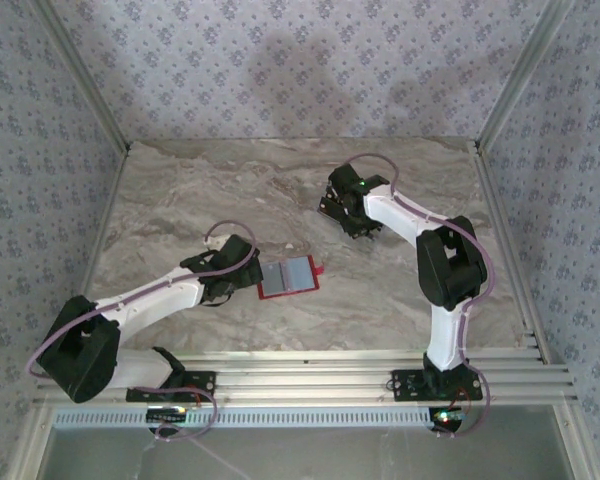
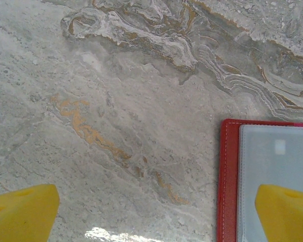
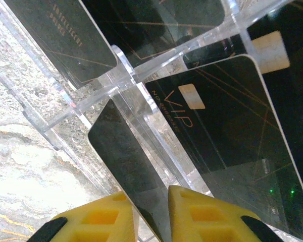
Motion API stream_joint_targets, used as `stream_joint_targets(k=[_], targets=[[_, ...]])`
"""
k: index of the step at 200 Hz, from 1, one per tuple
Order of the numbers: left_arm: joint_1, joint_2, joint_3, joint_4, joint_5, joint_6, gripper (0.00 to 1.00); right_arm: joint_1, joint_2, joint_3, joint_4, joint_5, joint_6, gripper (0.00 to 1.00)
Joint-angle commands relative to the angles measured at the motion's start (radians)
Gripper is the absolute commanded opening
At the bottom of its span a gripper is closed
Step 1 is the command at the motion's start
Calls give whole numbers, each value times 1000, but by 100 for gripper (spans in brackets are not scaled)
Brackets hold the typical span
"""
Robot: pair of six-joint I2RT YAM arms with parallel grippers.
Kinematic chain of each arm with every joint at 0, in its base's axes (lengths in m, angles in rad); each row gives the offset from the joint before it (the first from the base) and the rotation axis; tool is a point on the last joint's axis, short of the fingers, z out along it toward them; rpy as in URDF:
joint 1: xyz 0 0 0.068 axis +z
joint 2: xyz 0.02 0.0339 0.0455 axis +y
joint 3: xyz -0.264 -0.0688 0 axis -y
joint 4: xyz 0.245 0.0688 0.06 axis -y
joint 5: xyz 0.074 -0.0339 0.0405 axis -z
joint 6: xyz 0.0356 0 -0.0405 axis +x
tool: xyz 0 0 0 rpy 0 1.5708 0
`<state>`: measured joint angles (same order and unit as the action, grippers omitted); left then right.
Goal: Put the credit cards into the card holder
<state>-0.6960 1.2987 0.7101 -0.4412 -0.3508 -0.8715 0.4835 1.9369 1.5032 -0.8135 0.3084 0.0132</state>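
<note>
Red card holder, top external: lies open and flat on the marble-patterned table, near the middle, grey-blue pockets facing up.
Left claw, top external: low over the table, just beside the card holder's left edge.
Right claw, top external: farther back and to the right, well apart from the card holder, pointing down at something too small to make out here.
Card holder, left wrist: red stitched rim and a grey-blue pocket at lower right.
Left claw, left wrist: jaws wide and holding nothing. One yellow fingertip is over the pocket, the other over bare table.
Credit cards, right wrist: glossy black, with fine gold lines, a pale chip and "VIP" lettering. They stand in the slots of a clear acrylic rack.
Front card, right wrist: its lower corner runs down between the yellow fingertips.
Right claw, right wrist: narrowed around that corner but not yet pinching it.
Card handling: likely thin, light, stiff and slick. Grip the two flat faces near an edge and draw the card straight along its slot, or it may twist in the pads or drag the rack with it.
Card holder handling: likely soft and light, so it may slide. Pinning the red rim would steady the pocket mouth.
</note>
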Motion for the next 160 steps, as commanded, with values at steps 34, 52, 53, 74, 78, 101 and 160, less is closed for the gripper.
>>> stream_joint_targets(k=[34, 52, 53, 74, 78, 101, 160], targets=[[-8, 11, 15, 12, 6, 17, 100, 7, -41, 2, -42, 14, -10, 20], [-8, 11, 17, 11, 8, 19, 100, 9, -39, 5, -42, 14, -13, 19], [-8, 11, 16, 11, 8, 19, 100, 10, -38, 5, -42, 14, -13, 19], [-8, 13, 17, 13, 10, 21, 100, 13, -32, 17, -50, 12, -18, 15], [-9, 13, 17, 14, 10, 21, 100, 14, -31, 18, -52, 12, -19, 15], [-9, 20, 20, 15, 14, 23, 100, 19, -22, 27, -65, 18, -31, 11], [-9, 23, 23, 15, 15, 25, 100, 33, -24, 36, -71, 26, -42, 5]])
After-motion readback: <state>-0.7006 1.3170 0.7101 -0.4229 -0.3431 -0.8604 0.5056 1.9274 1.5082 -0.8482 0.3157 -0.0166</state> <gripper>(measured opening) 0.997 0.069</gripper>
